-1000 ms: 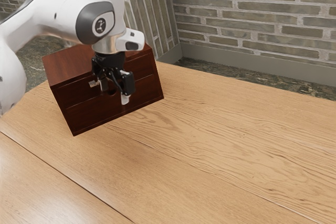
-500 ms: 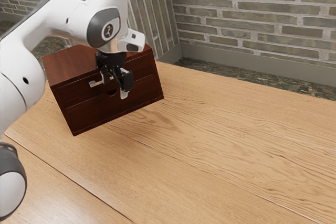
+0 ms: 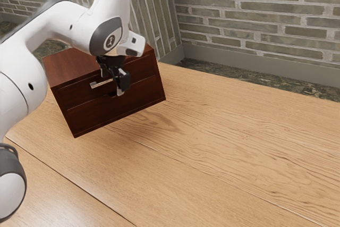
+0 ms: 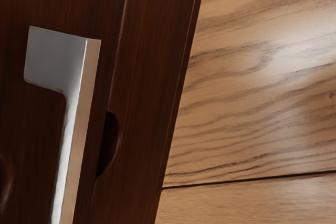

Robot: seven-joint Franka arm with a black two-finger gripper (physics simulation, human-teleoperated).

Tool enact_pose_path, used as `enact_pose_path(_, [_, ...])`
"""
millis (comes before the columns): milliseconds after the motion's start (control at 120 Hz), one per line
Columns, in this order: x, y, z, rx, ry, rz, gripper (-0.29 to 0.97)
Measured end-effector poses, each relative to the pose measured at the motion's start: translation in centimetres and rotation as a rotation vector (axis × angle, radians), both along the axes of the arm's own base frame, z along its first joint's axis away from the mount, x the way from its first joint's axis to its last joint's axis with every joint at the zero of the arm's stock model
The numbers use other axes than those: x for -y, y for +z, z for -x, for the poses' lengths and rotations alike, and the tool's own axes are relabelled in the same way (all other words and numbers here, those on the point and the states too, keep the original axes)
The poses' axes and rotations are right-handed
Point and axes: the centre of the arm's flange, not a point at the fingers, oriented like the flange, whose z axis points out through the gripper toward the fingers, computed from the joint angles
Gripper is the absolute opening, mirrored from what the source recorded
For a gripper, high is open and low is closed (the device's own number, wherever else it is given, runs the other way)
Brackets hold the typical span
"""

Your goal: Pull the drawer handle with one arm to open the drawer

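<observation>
A dark red-brown wooden drawer box stands on the table at the exterior view's left. Its top drawer front carries a flat silver handle and looks flush with the box. My black gripper hangs open right in front of that drawer front, at the handle's end toward the exterior view's right, with one white-tipped finger just past it. In the wrist view the silver handle stands out from the dark drawer front, very near the hand.
The light oak table stretches wide to the exterior view's right and front, with a seam near the front left. A brick wall and a dark stone floor lie behind the table's far edge.
My hand has moved up and in toward the drawer front, closing on the handle's end. The box has not moved and the drawer front has not shifted.
</observation>
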Motion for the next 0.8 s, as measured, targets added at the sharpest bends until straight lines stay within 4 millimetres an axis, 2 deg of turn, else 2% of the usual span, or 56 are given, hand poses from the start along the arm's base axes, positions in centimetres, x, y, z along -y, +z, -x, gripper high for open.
enact_pose_path(142, [-1.0, -0.6, 0.0, 0.005, -0.010, -0.011, 0.68])
enact_pose_path(558, [-1.1, -1.6, -0.4, 0.011, -0.048, -0.009, 0.65])
enact_pose_path(800, [-1.6, -1.8, -0.4, 0.014, -0.052, -0.008, 0.52])
